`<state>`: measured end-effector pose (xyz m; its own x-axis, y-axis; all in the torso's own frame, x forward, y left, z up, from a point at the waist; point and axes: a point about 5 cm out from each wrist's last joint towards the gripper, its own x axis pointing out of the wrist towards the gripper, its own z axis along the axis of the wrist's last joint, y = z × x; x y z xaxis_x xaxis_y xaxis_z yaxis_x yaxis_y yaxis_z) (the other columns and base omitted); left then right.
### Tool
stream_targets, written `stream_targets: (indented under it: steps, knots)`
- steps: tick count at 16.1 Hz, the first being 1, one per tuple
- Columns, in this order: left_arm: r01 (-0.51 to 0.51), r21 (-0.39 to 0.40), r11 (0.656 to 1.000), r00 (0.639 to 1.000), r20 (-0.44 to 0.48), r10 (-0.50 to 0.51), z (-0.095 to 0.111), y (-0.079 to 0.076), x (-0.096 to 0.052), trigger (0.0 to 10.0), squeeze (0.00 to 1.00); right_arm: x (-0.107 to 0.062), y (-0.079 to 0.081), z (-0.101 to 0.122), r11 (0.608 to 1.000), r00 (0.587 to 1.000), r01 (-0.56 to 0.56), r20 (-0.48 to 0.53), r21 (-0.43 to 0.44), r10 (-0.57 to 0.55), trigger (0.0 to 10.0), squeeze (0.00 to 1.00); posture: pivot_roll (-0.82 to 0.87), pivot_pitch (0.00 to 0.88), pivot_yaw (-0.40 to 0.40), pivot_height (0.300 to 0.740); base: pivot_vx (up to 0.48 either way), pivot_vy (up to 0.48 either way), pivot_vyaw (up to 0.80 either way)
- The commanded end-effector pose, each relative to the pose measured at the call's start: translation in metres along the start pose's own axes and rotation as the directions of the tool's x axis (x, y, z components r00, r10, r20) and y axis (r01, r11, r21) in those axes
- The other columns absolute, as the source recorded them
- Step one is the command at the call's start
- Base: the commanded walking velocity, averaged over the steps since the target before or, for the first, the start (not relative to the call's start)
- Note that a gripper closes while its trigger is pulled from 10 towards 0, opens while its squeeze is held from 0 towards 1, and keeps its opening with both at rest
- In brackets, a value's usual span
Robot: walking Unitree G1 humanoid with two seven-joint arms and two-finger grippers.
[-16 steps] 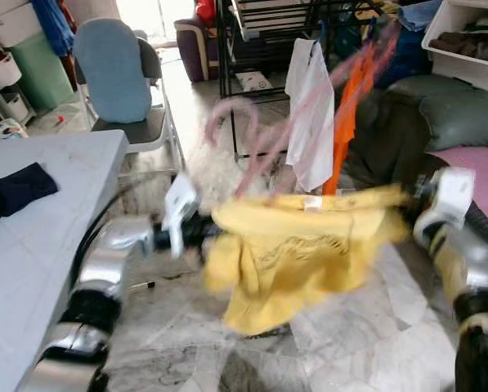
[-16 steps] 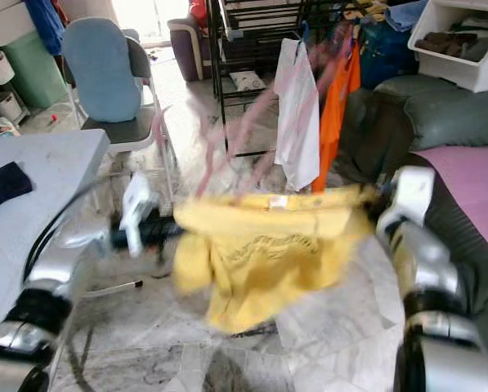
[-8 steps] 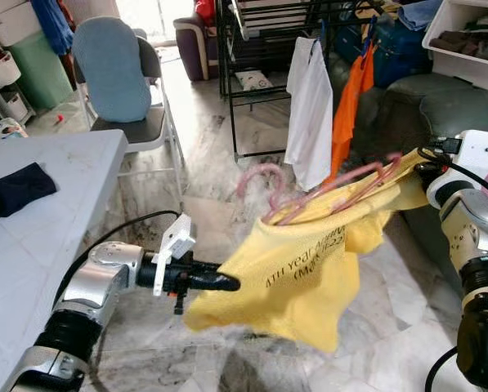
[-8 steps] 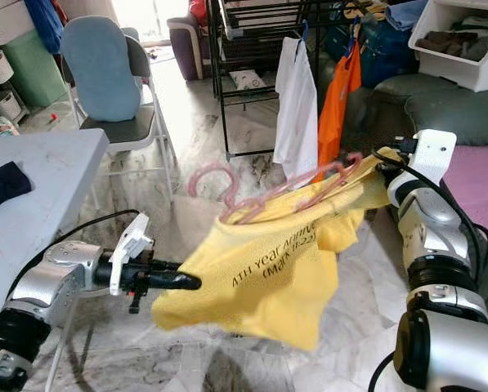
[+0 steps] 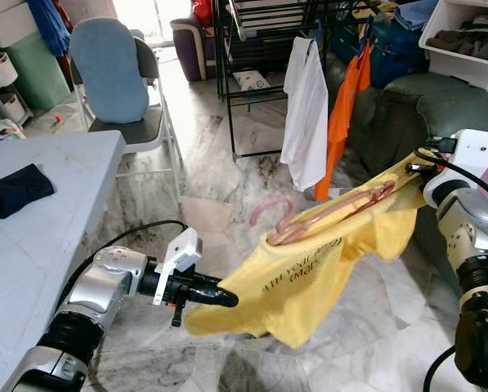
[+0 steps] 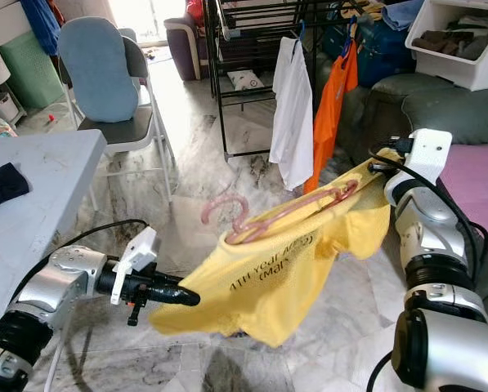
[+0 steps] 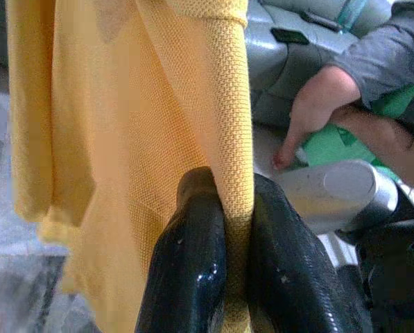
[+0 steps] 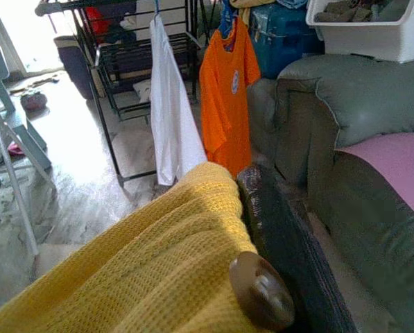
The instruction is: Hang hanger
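Observation:
A pink hanger [image 5: 333,214] sits inside the neck of a yellow shirt [image 5: 325,273], its hook [image 5: 270,209] poking out to the left. My right gripper [image 5: 414,170] is at the right, shut on the shirt's collar; one black finger [image 8: 283,229] lies against the fabric. Lower left, my left gripper [image 5: 224,300] is shut on the shirt's hem, and its fingers [image 7: 193,263] pinch a yellow edge. The shirt slants from high right to low left. A black drying rack [image 5: 252,82] behind holds a white shirt [image 5: 304,114] and an orange shirt [image 5: 342,122].
A grey table [image 5: 55,212] with a dark blue cloth [image 5: 11,192] stands at the left. A chair with a blue cover [image 5: 113,73] is behind it. A dark green sofa [image 5: 464,110] and a white bin [image 5: 472,41] fill the right. A person's bare leg is in front of a sofa.
A second ago the shirt and hanger were blurred and stretched level between both grippers. Now they are still and slanted, with the right gripper higher and further right and the left gripper lower.

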<state>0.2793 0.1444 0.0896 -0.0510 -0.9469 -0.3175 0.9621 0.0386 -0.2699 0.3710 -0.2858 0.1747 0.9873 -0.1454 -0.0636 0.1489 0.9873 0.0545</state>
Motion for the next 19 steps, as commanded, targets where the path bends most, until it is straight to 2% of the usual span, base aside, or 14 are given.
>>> stream_targets:
  steps: [1, 4, 7, 8, 10, 11, 12, 13, 14, 15, 16, 17, 18, 19]
  knots:
    - [0.010, -0.015, 1.000, 0.999, -0.051, -0.011, -0.008, -0.001, -0.005, 0.0, 0.00, 0.003, -0.005, 0.019, 0.999, 0.998, 0.034, 0.054, 0.002, -0.034, 0.0, 0.00, -0.17, 0.000, 0.015, 0.740, 0.000, 0.000, 0.00]
    - [-0.027, -0.007, 1.000, 0.998, -0.065, 0.027, -0.011, 0.005, 0.002, 0.0, 0.00, 0.005, 0.004, 0.017, 1.000, 0.999, 0.002, 0.046, 0.006, -0.002, 0.0, 0.00, -0.17, 0.000, 0.014, 0.740, 0.000, 0.000, 0.00]
    - [-0.156, 0.027, 0.987, 0.976, -0.149, 0.159, -0.022, 0.019, 0.015, 0.0, 0.00, 0.007, 0.027, 0.015, 0.996, 0.994, -0.090, 0.055, -0.001, 0.090, 0.0, 0.00, -0.18, 0.000, 0.019, 0.740, 0.000, 0.000, 0.00]
    - [-0.214, 0.027, 0.976, 0.963, -0.160, 0.215, -0.023, 0.025, 0.020, 0.0, 0.00, 0.008, 0.036, 0.017, 0.992, 0.990, -0.122, 0.065, -0.006, 0.123, 0.0, 0.00, -0.18, 0.000, 0.019, 0.740, 0.000, 0.000, 0.00]
    - [-0.258, 0.036, 0.965, 0.953, -0.153, 0.261, -0.022, 0.030, 0.025, 0.0, 0.00, 0.009, 0.045, 0.018, 0.988, 0.985, -0.155, 0.074, -0.008, 0.156, 0.0, 0.00, -0.18, 0.000, 0.019, 0.740, 0.000, 0.000, 0.00]
    - [-0.327, 0.046, 0.944, 0.931, -0.154, 0.330, -0.021, 0.036, 0.030, 0.0, 0.00, 0.009, 0.054, 0.020, 0.982, 0.979, -0.188, 0.084, -0.015, 0.188, 0.0, 0.00, -0.18, 0.000, 0.020, 0.740, 0.000, 0.000, 0.00]
    - [-0.442, 0.067, 0.894, 0.881, -0.151, 0.447, -0.017, 0.045, 0.034, 0.0, 0.00, 0.009, 0.064, 0.019, 0.975, 0.972, -0.219, 0.086, -0.030, 0.221, 0.0, 0.00, -0.18, 0.000, 0.020, 0.740, 0.000, 0.000, 0.00]
    - [-0.503, 0.079, 0.861, 0.851, -0.128, 0.509, -0.013, 0.049, 0.036, 0.0, 0.00, 0.008, 0.070, 0.017, 0.969, 0.966, -0.242, 0.081, -0.052, 0.245, 0.0, 0.00, -0.18, 0.000, 0.020, 0.740, 0.000, 0.000, 0.00]
    - [-0.532, 0.083, 0.843, 0.835, -0.112, 0.539, -0.011, 0.051, 0.037, 0.0, 0.00, 0.007, 0.072, 0.016, 0.966, 0.964, -0.250, 0.077, -0.060, 0.254, 0.0, 0.00, -0.18, 0.000, 0.020, 0.740, 0.000, 0.000, 0.00]
    - [-0.618, 0.019, 0.786, 0.784, -0.051, 0.618, -0.005, 0.057, 0.039, 0.0, 0.00, 0.003, 0.074, 0.010, 0.955, 0.959, -0.269, 0.062, -0.127, 0.278, 0.0, 0.00, -0.18, 0.000, 0.019, 0.740, 0.000, 0.000, 0.00]
    - [-0.666, 0.005, 0.746, 0.746, -0.027, 0.666, -0.003, 0.060, 0.037, 0.0, 0.00, 0.002, 0.073, 0.007, 0.954, 0.959, -0.268, 0.054, -0.138, 0.277, 0.0, 0.00, -0.18, 0.000, 0.018, 0.740, 0.000, 0.000, 0.00]
    - [-0.714, -0.048, 0.698, 0.699, 0.007, 0.715, -0.001, 0.063, 0.035, 0.0, 0.00, -0.001, 0.070, 0.002, 0.950, 0.962, -0.260, 0.044, -0.173, 0.271, 0.0, 0.00, -0.18, 0.000, 0.018, 0.740, 0.000, 0.000, 0.00]
    - [-0.739, -0.095, 0.667, 0.669, 0.021, 0.743, -0.001, 0.065, 0.033, 0.0, 0.00, -0.002, 0.065, -0.001, 0.956, 0.968, -0.242, 0.030, -0.168, 0.250, 0.0, 0.00, -0.18, 0.000, 0.017, 0.740, 0.000, 0.000, 0.00]
    - [-0.761, -0.095, 0.642, 0.644, 0.011, 0.765, -0.002, 0.066, 0.031, 0.0, 0.00, -0.001, 0.063, -0.002, 0.961, 0.971, -0.232, 0.022, -0.149, 0.238, 0.0, 0.00, -0.18, 0.000, 0.015, 0.740, 0.000, 0.000, 0.00]
